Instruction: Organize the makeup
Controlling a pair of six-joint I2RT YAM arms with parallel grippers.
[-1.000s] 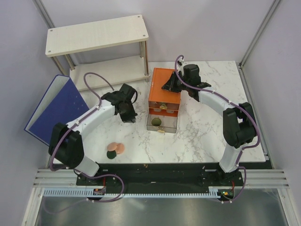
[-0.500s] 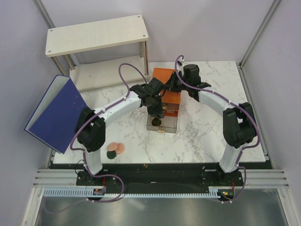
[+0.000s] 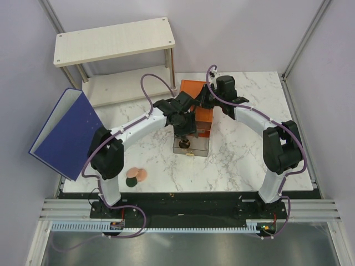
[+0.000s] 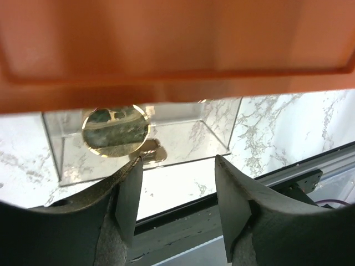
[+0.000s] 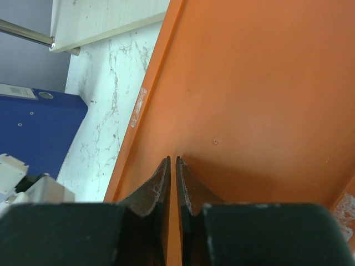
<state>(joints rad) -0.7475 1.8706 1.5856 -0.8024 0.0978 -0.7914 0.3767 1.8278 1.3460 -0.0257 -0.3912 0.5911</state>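
Note:
The orange drawer box [image 3: 194, 108] stands mid-table with its clear bottom drawer [image 3: 198, 147] pulled out. A dark green, gold-rimmed compact [image 3: 184, 143] [image 4: 115, 131] lies in that drawer. My left gripper [image 3: 186, 132] [image 4: 178, 166] hangs just over the drawer's front, open, nothing between its fingers [image 4: 130, 194]. My right gripper [image 3: 202, 100] [image 5: 172, 160] is shut and empty, tips resting on the box's orange top [image 5: 249, 83]. A peach disc [image 3: 141, 174] and a dark green compact [image 3: 131, 181] lie together near the table's front left.
A big blue binder [image 3: 66, 133] leans open at the left edge of the table. A white two-level shelf [image 3: 113, 41] stands at the back left. The black front rail [image 4: 288, 180] runs just below the drawer in the left wrist view.
My left arm has swung from the table's left to over the pulled-out drawer, and its gripper has gone from shut to open. The right arm has stayed put.

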